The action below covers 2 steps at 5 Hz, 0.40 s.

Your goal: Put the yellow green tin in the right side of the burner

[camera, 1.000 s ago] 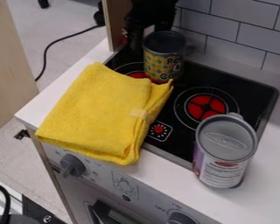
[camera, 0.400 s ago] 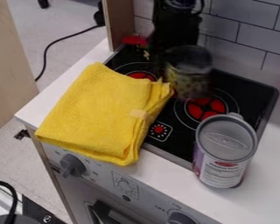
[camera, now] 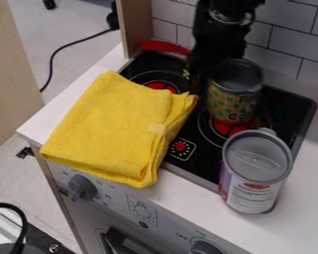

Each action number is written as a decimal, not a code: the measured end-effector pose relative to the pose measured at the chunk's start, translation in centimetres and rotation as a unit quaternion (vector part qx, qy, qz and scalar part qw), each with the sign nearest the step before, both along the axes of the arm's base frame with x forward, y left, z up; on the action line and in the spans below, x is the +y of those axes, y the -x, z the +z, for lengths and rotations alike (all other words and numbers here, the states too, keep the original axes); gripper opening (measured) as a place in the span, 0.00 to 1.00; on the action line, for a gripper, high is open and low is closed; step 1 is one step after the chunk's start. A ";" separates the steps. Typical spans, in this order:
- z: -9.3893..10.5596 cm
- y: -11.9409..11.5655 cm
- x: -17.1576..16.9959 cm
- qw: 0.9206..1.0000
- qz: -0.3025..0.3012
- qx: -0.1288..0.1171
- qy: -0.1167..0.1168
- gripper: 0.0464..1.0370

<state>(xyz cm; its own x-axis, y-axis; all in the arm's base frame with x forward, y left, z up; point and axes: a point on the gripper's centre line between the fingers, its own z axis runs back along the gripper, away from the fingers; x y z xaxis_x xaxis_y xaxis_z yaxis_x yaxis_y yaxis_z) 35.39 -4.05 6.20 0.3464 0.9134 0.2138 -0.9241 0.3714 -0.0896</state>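
We see the yellow green tin [camera: 233,99] right of the frame's centre, upright over the upper part of the right burner [camera: 224,130]; we cannot tell whether its base touches the glass. The claw [camera: 200,82] hangs down from the top of the frame, right at the tin's left side. We cannot tell whether it is spread, pressed together or pinching the tin. Just below the tin, toward the lower right, we have a larger can [camera: 258,163] with a grey top, standing at the edge of the black stovetop [camera: 293,106]. Left of the tin, a folded yellow cloth [camera: 112,126] lies across the stovetop and the white bench [camera: 307,198], below the left burner [camera: 160,86]. Above that burner, near the wooden panel [camera: 136,25], we see a red object [camera: 163,47]
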 end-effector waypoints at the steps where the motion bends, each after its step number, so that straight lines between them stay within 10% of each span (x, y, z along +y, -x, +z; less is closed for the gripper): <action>1: 0.0 0.1 -1.7 1.000 -0.012 -0.004 0.002 0.96; 2: 0.0 0.6 -3.6 1.000 -0.019 -0.005 0.004 0.96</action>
